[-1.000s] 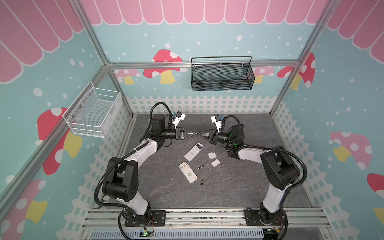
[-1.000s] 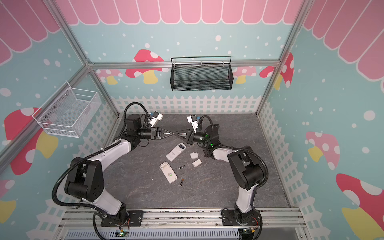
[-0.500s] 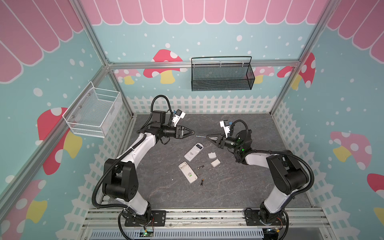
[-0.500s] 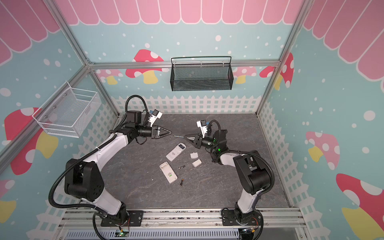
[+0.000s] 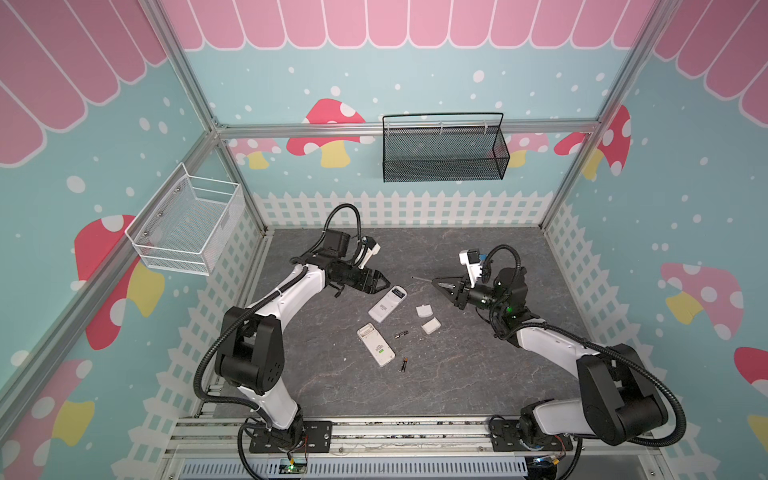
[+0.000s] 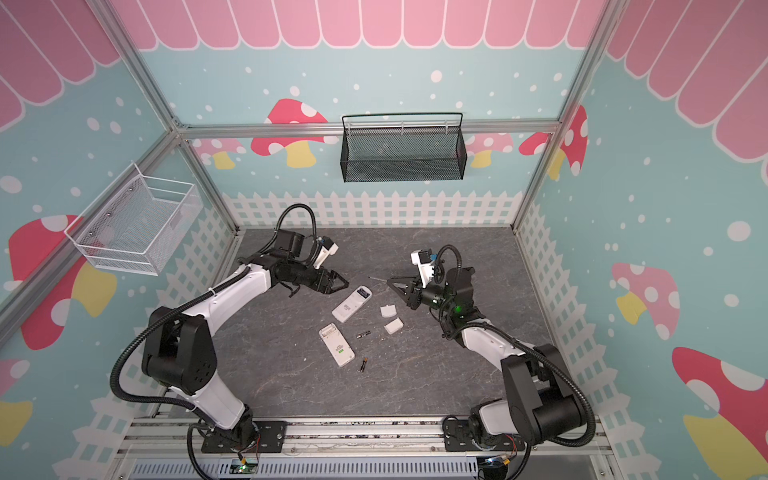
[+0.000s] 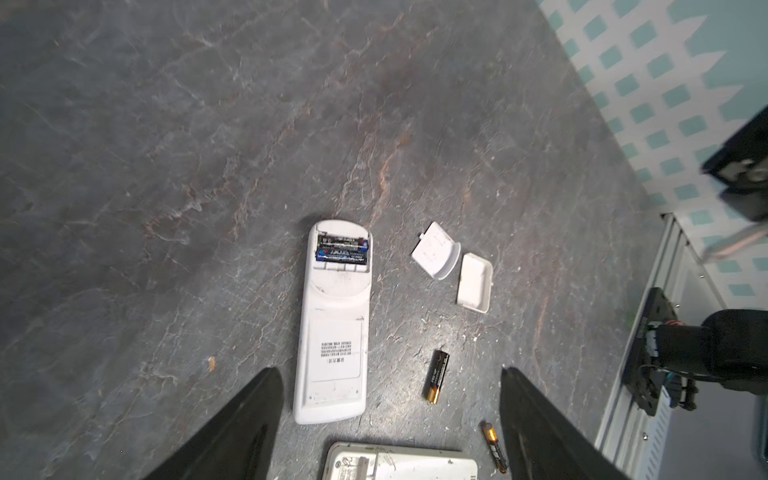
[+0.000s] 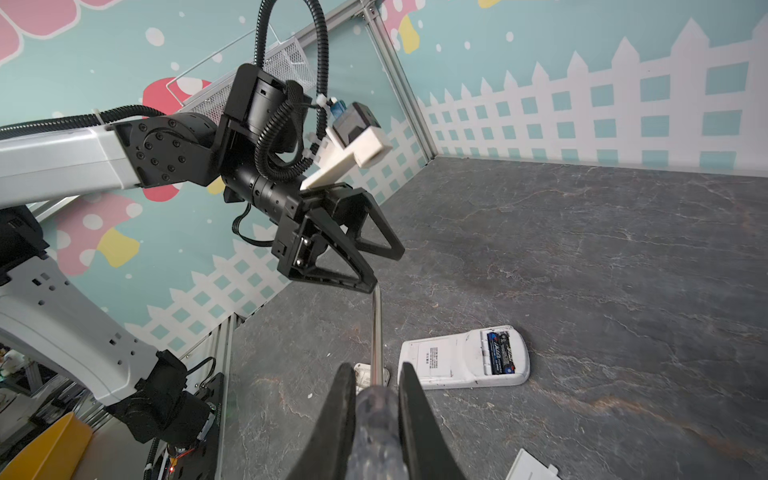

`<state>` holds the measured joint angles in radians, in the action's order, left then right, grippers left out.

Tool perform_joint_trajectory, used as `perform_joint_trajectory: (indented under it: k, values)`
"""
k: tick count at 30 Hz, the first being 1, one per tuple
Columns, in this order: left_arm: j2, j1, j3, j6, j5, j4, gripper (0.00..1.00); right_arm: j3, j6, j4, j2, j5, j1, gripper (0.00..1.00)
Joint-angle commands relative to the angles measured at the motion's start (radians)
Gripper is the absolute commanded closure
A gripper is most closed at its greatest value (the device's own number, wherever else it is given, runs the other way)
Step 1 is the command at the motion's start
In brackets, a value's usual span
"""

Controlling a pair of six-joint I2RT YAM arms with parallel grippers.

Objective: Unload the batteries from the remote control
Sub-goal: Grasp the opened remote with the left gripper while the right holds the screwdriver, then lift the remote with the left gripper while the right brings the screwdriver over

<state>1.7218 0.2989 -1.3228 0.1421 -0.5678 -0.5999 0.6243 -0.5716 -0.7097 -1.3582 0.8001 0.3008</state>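
Two white remotes lie face down mid-table. The far remote (image 5: 387,304) (image 7: 332,332) (image 8: 461,359) has two blue-marked batteries (image 7: 343,253) (image 8: 500,351) in its open bay. The near remote (image 5: 375,344) shows an empty bay. Two gold-ended batteries (image 5: 401,334) (image 5: 403,364) (image 7: 436,376) lie loose beside it. My left gripper (image 5: 384,282) (image 7: 387,374) hangs open and empty just above the far remote's end. Right of the remotes, my right gripper (image 5: 436,283) (image 8: 375,368) is shut on the clear handle of a screwdriver (image 8: 377,332), its shaft pointing at the left gripper.
Two small white covers (image 5: 423,311) (image 5: 431,326) lie right of the far remote, below the right gripper. A black mesh basket (image 5: 442,149) hangs on the back wall and a white wire basket (image 5: 187,226) on the left wall.
The two grippers met tip to tip over the table. The left gripper has since opened, and the right has drawn back to the right with the screwdriver.
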Motion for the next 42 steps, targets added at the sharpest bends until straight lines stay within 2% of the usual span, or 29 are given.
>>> perform_joint_trajectory:
  k: [1,5,13,24,34,35,40,42]
  values:
    - [0.047,0.052,-0.028,0.129,0.179,-0.055,0.12,-0.034,0.132,0.138,0.077,-0.059,-0.006,1.0]
    - [0.104,0.101,-0.044,0.151,0.284,-0.061,0.07,-0.043,0.219,0.268,0.165,-0.114,-0.006,1.0]
    - [0.212,0.158,-0.086,0.177,0.392,-0.072,0.05,-0.108,0.337,0.396,0.318,-0.197,-0.006,1.0]
    - [0.333,0.22,-0.151,0.183,0.414,-0.105,0.08,-0.154,0.417,0.432,0.387,-0.226,-0.006,1.0]
    - [0.345,0.247,-0.151,0.241,0.45,-0.133,0.21,-0.14,0.465,0.482,0.418,-0.242,-0.006,1.0]
    - [0.339,0.249,-0.14,0.29,0.445,-0.133,0.24,-0.142,0.474,0.481,0.423,-0.242,-0.006,1.0]
    - [0.312,0.261,-0.11,0.35,0.431,-0.14,0.37,-0.141,0.544,0.492,0.422,-0.251,-0.005,1.0]
    - [0.295,0.274,-0.102,0.394,0.451,-0.146,0.47,-0.131,0.584,0.505,0.423,-0.243,-0.003,1.0]
